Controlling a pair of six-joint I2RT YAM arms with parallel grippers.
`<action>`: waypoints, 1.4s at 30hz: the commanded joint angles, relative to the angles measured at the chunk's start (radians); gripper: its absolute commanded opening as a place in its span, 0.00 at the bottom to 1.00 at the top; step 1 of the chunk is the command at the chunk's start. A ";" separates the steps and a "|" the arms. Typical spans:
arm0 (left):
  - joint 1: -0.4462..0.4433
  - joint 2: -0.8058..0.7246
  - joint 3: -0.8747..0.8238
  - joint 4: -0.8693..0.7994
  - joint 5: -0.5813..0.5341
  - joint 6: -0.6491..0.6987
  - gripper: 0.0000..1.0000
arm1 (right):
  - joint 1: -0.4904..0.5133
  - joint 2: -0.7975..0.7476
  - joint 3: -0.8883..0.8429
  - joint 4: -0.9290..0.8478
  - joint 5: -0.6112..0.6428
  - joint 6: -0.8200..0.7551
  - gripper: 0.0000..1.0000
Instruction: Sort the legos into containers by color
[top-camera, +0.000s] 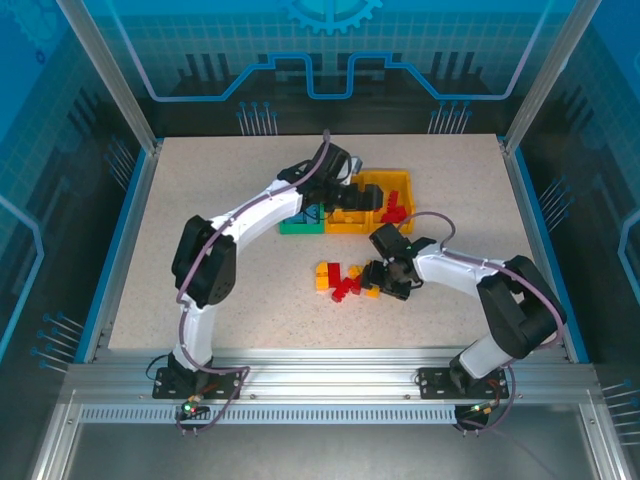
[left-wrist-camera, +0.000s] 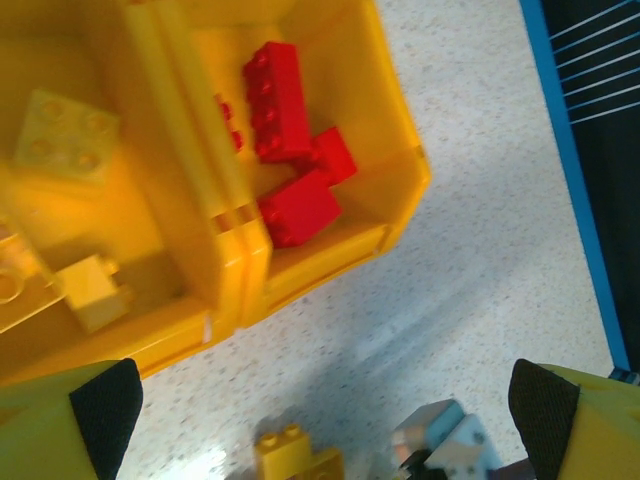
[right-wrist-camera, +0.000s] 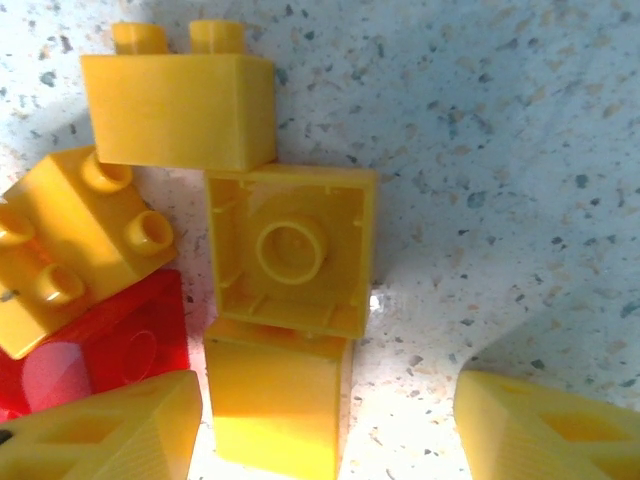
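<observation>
Above the yellow tray (left-wrist-camera: 410, 170) of red bricks (left-wrist-camera: 280, 100): left claw (left-wrist-camera: 325, 410), spread wide, holding nothing. Down on the counter (right-wrist-camera: 500, 150) among loose yellow bricks (right-wrist-camera: 290, 250): right claw (right-wrist-camera: 325, 420), half spread around one, gap showing beside it.

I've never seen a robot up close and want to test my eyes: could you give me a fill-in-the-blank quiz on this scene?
1. The bricks in the right-end tray are all ____.
2. The leftmost tray is ____.
3. The upside-down square brick on the table is ____.
Missing words: red; green; yellow.
</observation>
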 joint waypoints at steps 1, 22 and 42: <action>0.031 -0.065 -0.079 0.037 -0.020 0.009 0.99 | 0.020 0.063 0.031 -0.010 0.005 0.011 0.68; 0.076 -0.335 -0.547 0.018 -0.138 0.018 0.99 | -0.045 0.064 0.417 -0.141 -0.039 -0.154 0.28; -0.173 -0.493 -0.803 0.026 -0.154 0.002 0.95 | -0.157 0.560 1.064 -0.286 -0.108 -0.211 0.56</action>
